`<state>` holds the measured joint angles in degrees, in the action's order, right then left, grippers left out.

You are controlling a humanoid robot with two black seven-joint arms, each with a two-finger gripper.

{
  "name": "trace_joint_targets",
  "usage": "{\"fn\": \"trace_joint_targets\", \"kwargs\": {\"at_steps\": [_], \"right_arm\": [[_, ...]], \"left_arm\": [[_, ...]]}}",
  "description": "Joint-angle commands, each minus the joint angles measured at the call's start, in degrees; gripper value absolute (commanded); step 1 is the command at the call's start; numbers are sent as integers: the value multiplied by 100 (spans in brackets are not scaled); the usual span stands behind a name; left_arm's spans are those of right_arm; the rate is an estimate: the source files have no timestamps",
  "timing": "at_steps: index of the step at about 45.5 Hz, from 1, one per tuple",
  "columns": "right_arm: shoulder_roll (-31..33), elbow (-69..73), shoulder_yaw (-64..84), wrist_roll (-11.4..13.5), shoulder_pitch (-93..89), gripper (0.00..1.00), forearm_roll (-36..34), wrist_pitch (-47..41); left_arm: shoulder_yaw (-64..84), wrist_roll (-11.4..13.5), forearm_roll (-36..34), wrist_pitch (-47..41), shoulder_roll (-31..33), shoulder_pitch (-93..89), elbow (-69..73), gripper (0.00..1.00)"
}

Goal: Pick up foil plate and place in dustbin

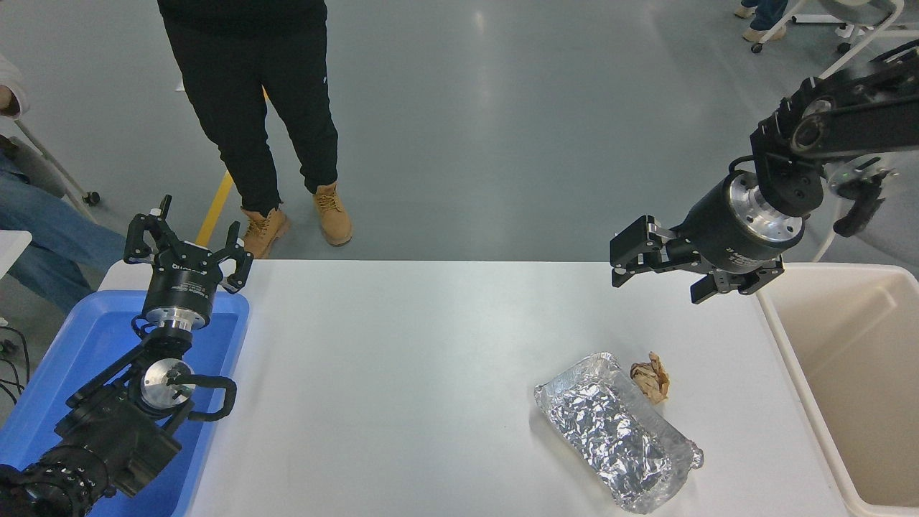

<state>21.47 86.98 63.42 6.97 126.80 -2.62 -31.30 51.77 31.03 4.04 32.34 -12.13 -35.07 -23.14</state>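
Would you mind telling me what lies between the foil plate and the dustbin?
In the head view, a crumpled brown paper and bare white table separate the foil plate from the dustbin.

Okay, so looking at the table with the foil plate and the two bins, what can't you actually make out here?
Head view only:
- dustbin: cut off by the right and bottom edges, so its floor is only partly seen.
- blue bin: largely covered by the parked left gripper and its arm; contents unknown.
- crumpled brown paper beside the foil plate: too small to tell whether they touch.
- person: cut off by the top edge.
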Motion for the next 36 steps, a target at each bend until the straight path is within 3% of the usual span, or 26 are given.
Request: {"fn": "trace_joint_targets", "kwargs": {"at_steps": [1,36], "right_arm": [[6,3,3,-3,20,100,-2,1],[-257,-32,21,-3,20,100,-99,1]], "left_arm": [[0,0,1,0,0,0,-6,99],[0,0,1,0,0,0,3,99]]}}
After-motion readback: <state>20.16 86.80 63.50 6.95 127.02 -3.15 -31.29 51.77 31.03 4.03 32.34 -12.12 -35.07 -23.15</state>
